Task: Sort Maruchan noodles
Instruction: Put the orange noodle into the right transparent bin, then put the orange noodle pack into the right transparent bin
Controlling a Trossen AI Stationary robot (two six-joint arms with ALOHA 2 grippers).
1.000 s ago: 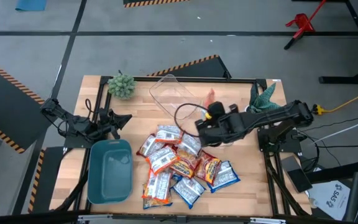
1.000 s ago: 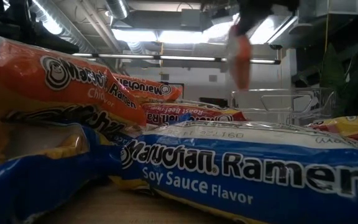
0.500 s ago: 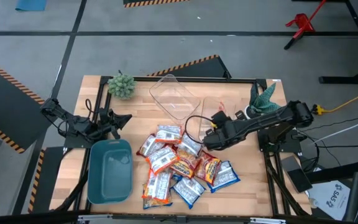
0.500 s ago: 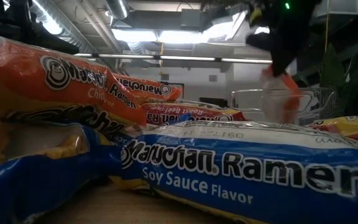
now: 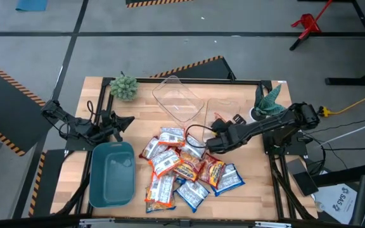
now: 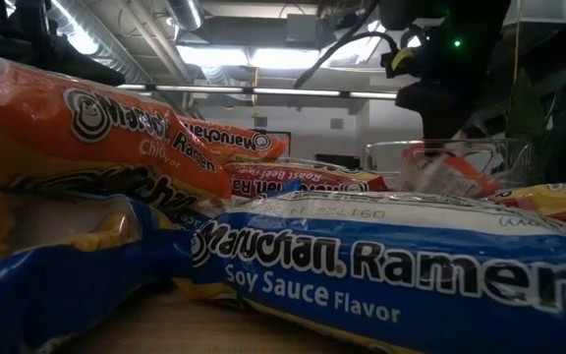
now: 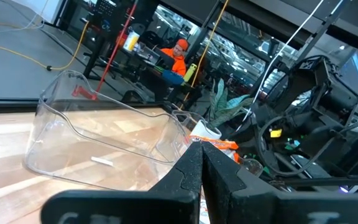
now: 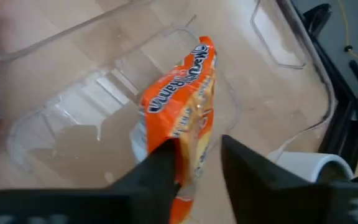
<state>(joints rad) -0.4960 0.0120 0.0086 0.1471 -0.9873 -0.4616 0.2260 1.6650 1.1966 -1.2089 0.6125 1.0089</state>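
An orange Maruchan packet (image 8: pixel 179 106) lies tilted inside a clear plastic bin (image 8: pixel 61 118), one end low in the bin and the other up near my right gripper (image 8: pixel 197 152). The low view shows the same packet (image 6: pixel 450 172) behind the bin's wall. My right gripper (image 5: pixel 215 132) is open above that bin, its fingers on either side of the packet's near end. Several more packets (image 5: pixel 182 168) lie heaped at the table's middle and near edge. My left gripper (image 7: pixel 199 155) is shut and waits at the table's left side (image 5: pixel 120 120). My right gripper comes at the orange packet's near end (image 8: pixel 188 177) slanting down from the table's right side. Its fingers stand apart, and I cannot tell whether one finger (image 8: pixel 160 168) touches the wrapper. The packet rests in the bin.
A second clear bin (image 5: pixel 179 98) stands toward the far edge, and a teal bin (image 5: pixel 111 174) sits at the near left. A small green plant (image 5: pixel 124 87) is at the far left corner and a green leafy thing (image 5: pixel 268 98) at the far right. A black cable (image 5: pixel 192 130) loops by the pile.
My right gripper has moved down and toward the table's right and near edge. The orange packet, which hung lifted below the gripper, has come down into the clear bin and now lies tilted there.
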